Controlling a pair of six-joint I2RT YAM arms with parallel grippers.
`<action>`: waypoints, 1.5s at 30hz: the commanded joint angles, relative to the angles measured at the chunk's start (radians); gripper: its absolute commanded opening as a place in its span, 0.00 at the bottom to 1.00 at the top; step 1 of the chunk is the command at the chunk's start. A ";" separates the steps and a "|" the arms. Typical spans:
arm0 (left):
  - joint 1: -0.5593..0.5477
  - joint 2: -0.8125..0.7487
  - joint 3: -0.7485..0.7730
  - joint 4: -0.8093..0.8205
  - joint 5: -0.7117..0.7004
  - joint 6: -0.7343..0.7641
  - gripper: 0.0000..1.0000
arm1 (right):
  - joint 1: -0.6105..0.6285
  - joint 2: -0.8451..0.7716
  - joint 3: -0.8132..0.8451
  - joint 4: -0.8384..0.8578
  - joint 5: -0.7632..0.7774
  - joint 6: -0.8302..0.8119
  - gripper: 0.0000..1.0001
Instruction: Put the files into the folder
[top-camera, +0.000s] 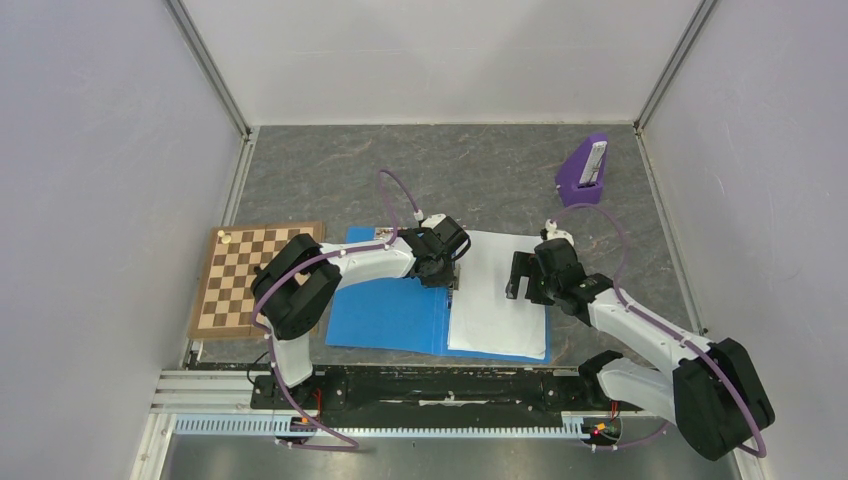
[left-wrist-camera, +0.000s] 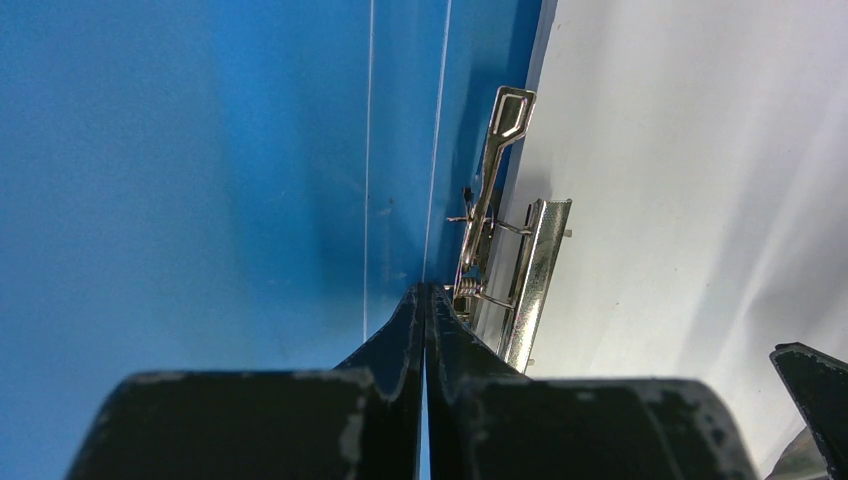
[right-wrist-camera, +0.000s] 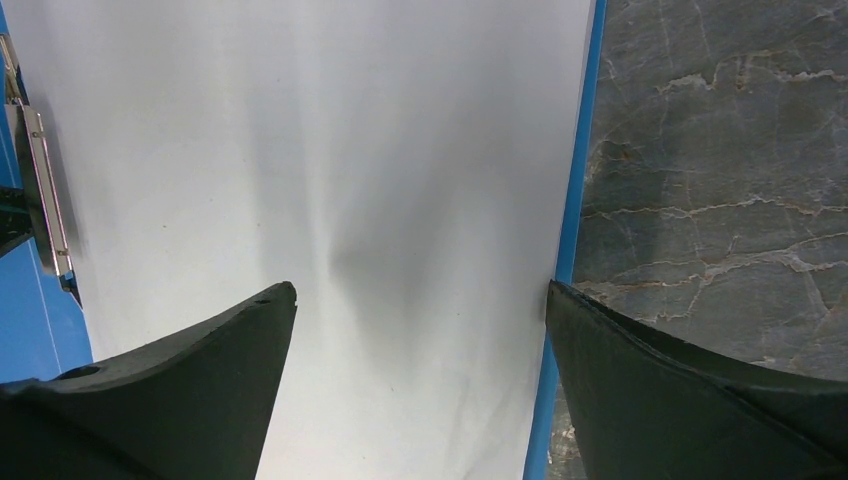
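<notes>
The blue folder (top-camera: 385, 315) lies open and flat on the table. The white files (top-camera: 495, 300) rest on its right half, next to the metal clip (left-wrist-camera: 500, 220) at the spine. My left gripper (top-camera: 451, 282) is shut with nothing between its fingers, and its tips (left-wrist-camera: 427, 292) are down at the spine beside the clip's spring. In the left wrist view the folder (left-wrist-camera: 180, 180) fills the left and the files (left-wrist-camera: 700, 200) the right. My right gripper (top-camera: 526, 283) hangs open over the files (right-wrist-camera: 350, 150). Its jaws (right-wrist-camera: 420, 295) stand wide from mid-sheet to the folder's right edge (right-wrist-camera: 575, 230).
A brown chessboard (top-camera: 245, 280) lies left of the folder, under the left arm's elbow. A purple stand (top-camera: 585, 172) sits at the back right. Grey stone-patterned table (right-wrist-camera: 720, 150) shows right of the folder. White walls enclose three sides, and a metal rail (top-camera: 400, 425) runs along the near edge.
</notes>
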 joint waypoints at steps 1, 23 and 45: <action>-0.008 0.061 -0.016 0.020 0.008 -0.040 0.02 | 0.004 0.008 0.019 0.021 0.016 0.000 0.98; 0.012 -0.096 0.052 -0.078 -0.001 0.015 0.08 | 0.129 0.123 0.284 -0.080 0.124 -0.083 0.90; 0.282 -0.464 -0.121 -0.192 0.020 0.111 0.11 | 0.391 0.537 0.542 0.000 0.219 -0.025 0.47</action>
